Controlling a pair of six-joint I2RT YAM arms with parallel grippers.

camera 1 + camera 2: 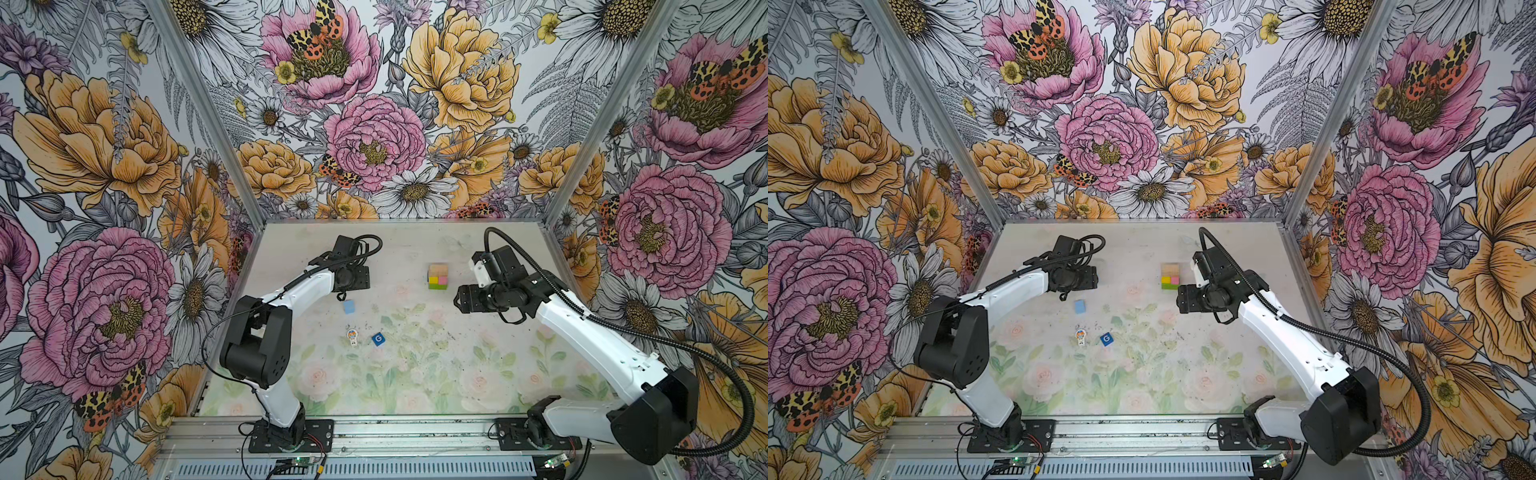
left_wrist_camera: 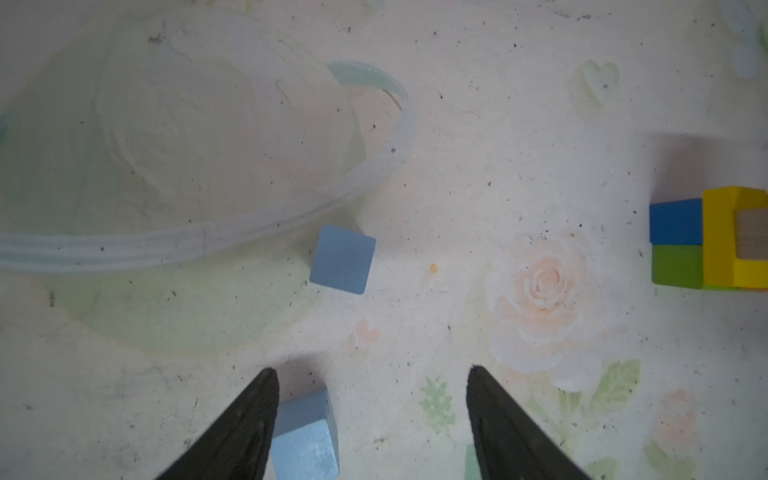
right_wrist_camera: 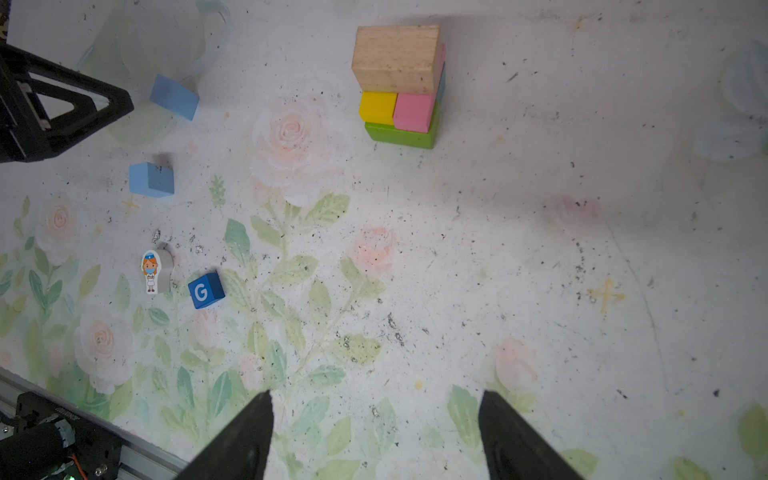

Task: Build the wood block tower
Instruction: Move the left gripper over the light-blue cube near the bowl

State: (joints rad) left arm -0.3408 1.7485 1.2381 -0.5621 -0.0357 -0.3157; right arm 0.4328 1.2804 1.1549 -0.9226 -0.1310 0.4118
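The wood block tower (image 1: 437, 276) (image 1: 1170, 277) stands at the back of the mat: a tan brick (image 3: 395, 58) on yellow (image 3: 377, 107) and pink (image 3: 414, 111) bricks over a green one (image 3: 401, 135). A dark blue block (image 2: 675, 220) shows in its base. My left gripper (image 2: 372, 370) is open and low over the mat. One light blue cube (image 2: 305, 436) lies on the mat below its fingers. A second light blue cube (image 1: 349, 306) (image 2: 343, 259) lies loose nearby. The white toy figure (image 1: 353, 337) (image 3: 151, 272) lies flat. My right gripper (image 3: 376, 392) is open and empty, beside the tower.
A dark blue cube with a white G (image 1: 378, 339) (image 3: 205, 290) sits next to the figure. The flowered mat (image 1: 436, 374) is bounded by patterned walls at the back and sides and by an aluminium rail (image 1: 415, 432) with both arm bases in front.
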